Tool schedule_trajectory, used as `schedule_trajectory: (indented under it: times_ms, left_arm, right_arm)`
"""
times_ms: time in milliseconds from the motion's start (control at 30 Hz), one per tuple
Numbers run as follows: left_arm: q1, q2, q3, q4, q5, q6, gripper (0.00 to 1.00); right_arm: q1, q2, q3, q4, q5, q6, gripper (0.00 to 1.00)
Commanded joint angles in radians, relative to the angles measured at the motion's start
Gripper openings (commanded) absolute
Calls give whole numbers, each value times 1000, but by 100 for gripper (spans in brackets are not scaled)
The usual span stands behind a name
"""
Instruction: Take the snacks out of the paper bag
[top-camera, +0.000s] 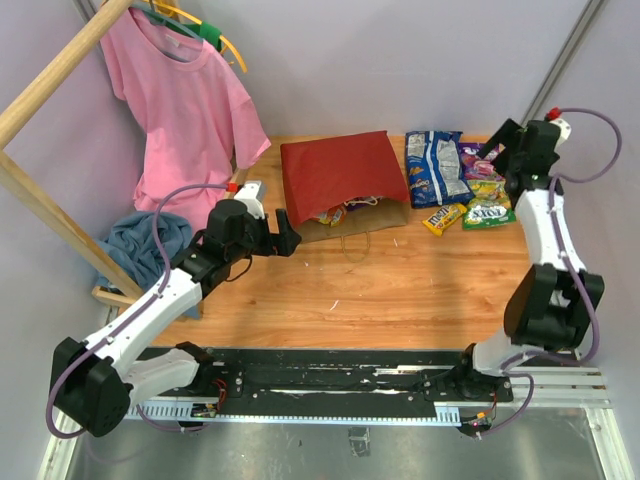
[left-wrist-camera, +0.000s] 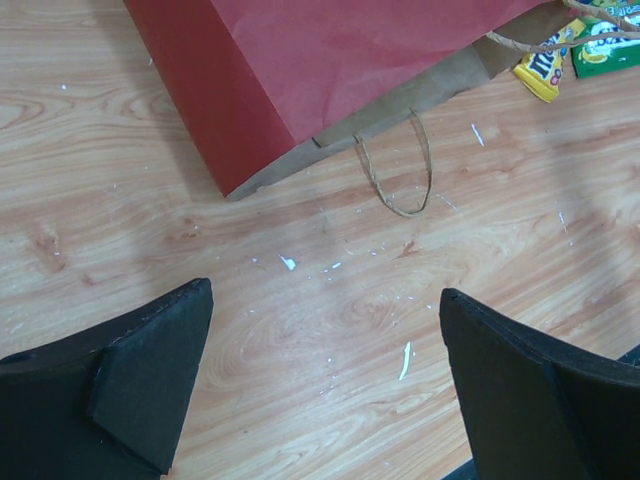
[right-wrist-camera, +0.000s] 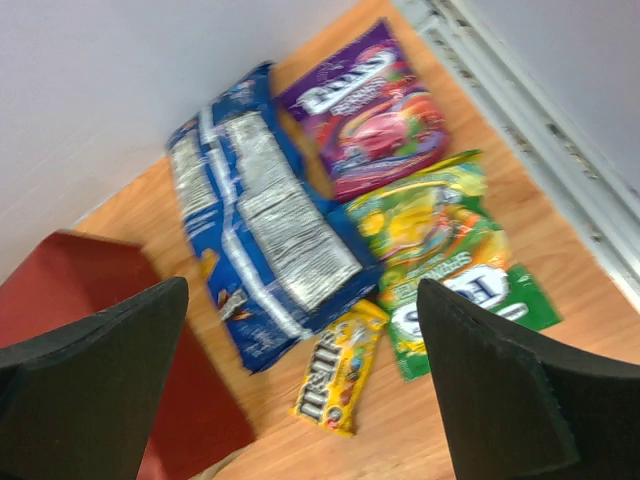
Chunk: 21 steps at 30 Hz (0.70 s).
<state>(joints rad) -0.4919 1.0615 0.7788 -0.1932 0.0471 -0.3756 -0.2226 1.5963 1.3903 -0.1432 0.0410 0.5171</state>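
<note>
Left end effector spread, empty; paper bag just ahead of it, packets visible in its mouth, so not done. Right end effector spread, empty, above about five unloaded snacks on the tabletop.

The red paper bag lay flat on its side, mouth facing the near edge, packets showing inside. Beside it on the right lay a blue cookie bag, yellow pack, purple bag and green packs.
</note>
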Motion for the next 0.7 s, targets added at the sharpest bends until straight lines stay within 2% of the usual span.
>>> schedule_trajectory:
  times_ms: [0, 200, 433, 567, 667]
  left_arm:
    - [7, 6, -6, 57, 22, -15, 100]
    - [7, 10, -13, 78, 33, -19, 100]
    - [7, 26, -40, 117, 58, -30, 100]
    - [7, 48, -36, 136, 94, -46, 100]
    - [7, 39, -46, 149, 114, -68, 100]
  right_arm:
    - [142, -178, -174, 73, 67, -21, 99]
    - [364, -426, -533, 237, 116, 49, 99]
    - [678, -701, -839, 362, 302, 80, 99]
    - [816, -747, -950, 436, 353, 102, 99]
    - [867, -693, -972, 462, 342, 153, 100]
